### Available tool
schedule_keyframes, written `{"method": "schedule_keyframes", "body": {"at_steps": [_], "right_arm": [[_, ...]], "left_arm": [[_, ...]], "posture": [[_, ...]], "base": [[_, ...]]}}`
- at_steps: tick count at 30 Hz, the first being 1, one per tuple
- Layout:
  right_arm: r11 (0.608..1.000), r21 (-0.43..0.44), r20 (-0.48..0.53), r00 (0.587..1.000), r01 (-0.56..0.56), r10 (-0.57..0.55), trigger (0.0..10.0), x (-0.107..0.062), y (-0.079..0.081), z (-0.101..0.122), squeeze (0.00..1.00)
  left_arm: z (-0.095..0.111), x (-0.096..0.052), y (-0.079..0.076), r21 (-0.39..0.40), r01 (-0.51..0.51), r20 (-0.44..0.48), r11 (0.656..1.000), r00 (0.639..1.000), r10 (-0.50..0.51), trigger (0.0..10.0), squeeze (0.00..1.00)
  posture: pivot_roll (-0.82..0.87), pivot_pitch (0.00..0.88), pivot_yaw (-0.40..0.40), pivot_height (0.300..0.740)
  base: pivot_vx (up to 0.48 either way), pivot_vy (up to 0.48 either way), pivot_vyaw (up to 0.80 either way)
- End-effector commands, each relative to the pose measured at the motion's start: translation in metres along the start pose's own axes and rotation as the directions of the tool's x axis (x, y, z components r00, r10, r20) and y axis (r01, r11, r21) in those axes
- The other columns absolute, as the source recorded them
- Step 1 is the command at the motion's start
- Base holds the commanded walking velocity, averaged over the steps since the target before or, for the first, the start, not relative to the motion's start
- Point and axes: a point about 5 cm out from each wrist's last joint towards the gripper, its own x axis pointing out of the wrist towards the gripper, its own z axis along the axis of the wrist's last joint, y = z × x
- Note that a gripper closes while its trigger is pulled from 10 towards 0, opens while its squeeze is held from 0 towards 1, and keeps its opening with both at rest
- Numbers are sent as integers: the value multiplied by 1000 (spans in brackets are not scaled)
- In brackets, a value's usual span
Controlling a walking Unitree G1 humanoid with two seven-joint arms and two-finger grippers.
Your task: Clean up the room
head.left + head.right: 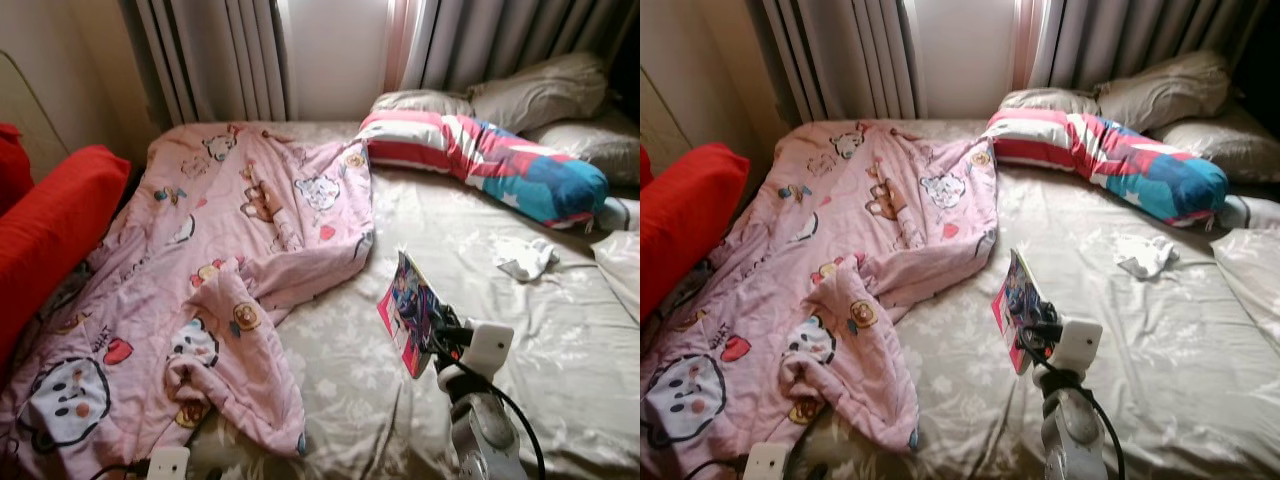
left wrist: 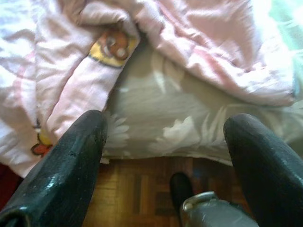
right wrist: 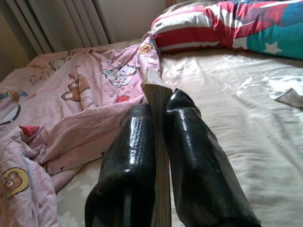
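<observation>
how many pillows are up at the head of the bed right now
4, possibly more hidden: a long striped bolster in front, a beige pillow behind its left end, a larger beige pillow beside that, and another at the right edge.

My right hand (image 3: 158,118) covers the lower part of the thin book (image 1: 408,312) it pinches, whose cover print is too small to read, while the pink blanket (image 1: 210,290) hides that side of the bed (image 1: 560,340) and runs off the frame's edge.
</observation>
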Motion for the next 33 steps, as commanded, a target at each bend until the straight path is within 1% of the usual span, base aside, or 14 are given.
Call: {"method": "schedule_keyframes", "body": {"at_steps": [1,6,7,10,26,33], "right_arm": [[1000,-3,30,1000,2,-2,10000,2,0,6,0],[1000,-5,11,1000,15,-15,10000,1,-1,4,0],[1000,-6,12,1000,16,-16,10000,1,-1,4,0],[1000,-5,24,1000,17,-17,10000,0,-1,5,0],[1000,-5,13,1000,15,-15,10000,1,1,3,0],[1000,-2,16,1000,19,-19,10000,2,2,3,0]], "left_arm": [[-7,-3,1,-5,-6,-27,1000,1000,6,10000,0],[-6,-2,1,-2,-3,-22,1000,1000,3,10000,0],[-7,-3,1,-3,-2,-22,1000,1000,2,10000,0],[-8,-3,0,-4,-1,-24,1000,1000,1,10000,0],[-7,-3,1,-4,1,-18,1000,1000,-1,10000,0],[-10,-4,0,-4,3,-30,1000,1000,-3,10000,0]], "posture": [[32,121,-5,740],[32,133,-3,740],[33,141,-2,740],[33,141,-2,740],[38,158,1,740],[38,161,2,740]], "base": [[0,-326,0],[0,-390,0],[0,-409,-694],[0,-412,0],[0,-410,0],[0,-411,0]]}}
